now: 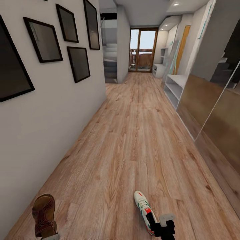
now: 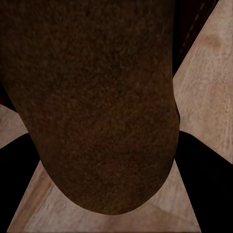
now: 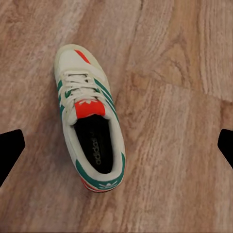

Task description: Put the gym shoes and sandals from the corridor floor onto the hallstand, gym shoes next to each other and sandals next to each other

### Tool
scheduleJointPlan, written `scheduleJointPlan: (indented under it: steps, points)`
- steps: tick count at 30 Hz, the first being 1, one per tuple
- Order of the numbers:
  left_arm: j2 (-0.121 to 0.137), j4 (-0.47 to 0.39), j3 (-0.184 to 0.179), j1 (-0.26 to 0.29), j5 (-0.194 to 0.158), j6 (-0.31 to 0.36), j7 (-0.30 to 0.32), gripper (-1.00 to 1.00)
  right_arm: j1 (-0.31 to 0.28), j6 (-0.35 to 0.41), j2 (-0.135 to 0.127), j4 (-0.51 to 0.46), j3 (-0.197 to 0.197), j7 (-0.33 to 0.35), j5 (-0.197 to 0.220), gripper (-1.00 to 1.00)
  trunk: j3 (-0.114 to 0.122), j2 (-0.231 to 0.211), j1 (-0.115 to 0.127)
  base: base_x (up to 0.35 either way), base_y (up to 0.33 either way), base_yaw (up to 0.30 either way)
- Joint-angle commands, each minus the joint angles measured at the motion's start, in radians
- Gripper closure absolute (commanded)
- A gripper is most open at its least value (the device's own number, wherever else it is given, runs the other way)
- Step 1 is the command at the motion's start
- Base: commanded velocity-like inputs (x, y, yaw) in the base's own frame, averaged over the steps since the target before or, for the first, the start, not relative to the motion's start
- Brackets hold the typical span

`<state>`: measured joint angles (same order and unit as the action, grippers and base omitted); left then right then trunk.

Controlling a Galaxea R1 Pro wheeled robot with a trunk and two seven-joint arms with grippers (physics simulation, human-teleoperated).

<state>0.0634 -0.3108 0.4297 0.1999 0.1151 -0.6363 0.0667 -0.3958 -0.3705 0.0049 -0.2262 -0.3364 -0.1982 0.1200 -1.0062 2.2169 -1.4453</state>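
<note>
A brown sandal [image 1: 43, 213] shows at the bottom left of the head view, raised above the corridor floor [image 1: 133, 140], with my left gripper [image 1: 50, 237] just under it. In the left wrist view that sandal [image 2: 97, 97] sits close between the dark fingers [image 2: 206, 177], which are shut on it. One white gym shoe [image 1: 144, 210] with green stripes lies on the planks. My right gripper [image 1: 164, 228] hovers over its heel end. The right wrist view looks down on the shoe [image 3: 90, 116], with the fingertips [image 3: 9, 150] wide apart and open. The hallstand [image 1: 176, 87] stands far ahead on the right.
Black-framed pictures [image 1: 43, 40] hang on the left wall. Glossy wardrobe doors [image 1: 213, 113] line the right side. A wood-framed glass door [image 1: 143, 50] closes the far end, with stairs [image 1: 110, 63] off to the left. Bare planks stretch ahead through the corridor.
</note>
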Motion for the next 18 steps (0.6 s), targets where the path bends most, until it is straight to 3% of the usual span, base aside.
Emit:
scheduleJointPlan:
  steps: [1, 10, 18]
  points:
    - [0.000, 0.001, 0.009, 0.001, 0.009, -0.003, 0.005, 1.00, 0.000, -0.004, 0.000, 0.001, -0.009, -0.004, 0.010, -1.00, -0.002, 0.000, 0.000, 0.000, -0.005, 0.205]
    - [0.000, 0.002, 0.009, 0.001, 0.010, -0.005, 0.005, 1.00, -0.001, -0.004, 0.000, 0.001, -0.009, -0.004, 0.010, -1.00, -0.013, 0.000, 0.000, -0.005, -0.004, 0.204]
    - [0.000, 0.001, 0.008, 0.001, 0.011, -0.008, 0.011, 1.00, -0.001, -0.002, 0.000, 0.001, -0.011, 0.004, 0.007, -1.00, -0.020, 0.000, 0.000, -0.179, -0.109, 0.159]
